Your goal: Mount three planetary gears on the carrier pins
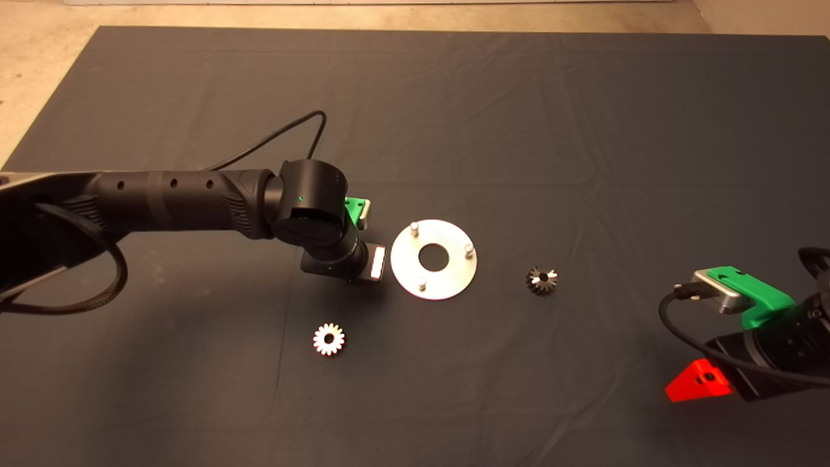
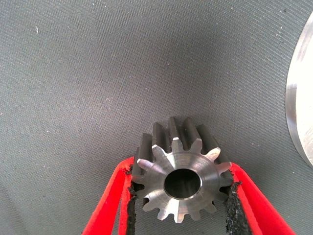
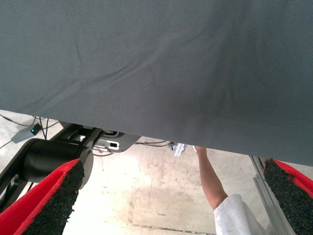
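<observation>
The left tool (image 2: 182, 196) pinches one gear (image 2: 180, 176) by its teeth, left of the disc (image 1: 433, 259) at frame centre. Steel looks stiff, slippery. The right tool (image 3: 171, 196) waits spread at the lower right.

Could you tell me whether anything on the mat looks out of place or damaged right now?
Nothing stands out. The disc lies flat with all three pins bare, two gears lie flat on the mat, and the left gripper grips the third gear.

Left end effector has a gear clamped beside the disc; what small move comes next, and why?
Probably carry the small shiny metal spur gear, held by the left end effector, sideways over the flat round silver disc to its nearest bare stud; all three studs look empty.
</observation>
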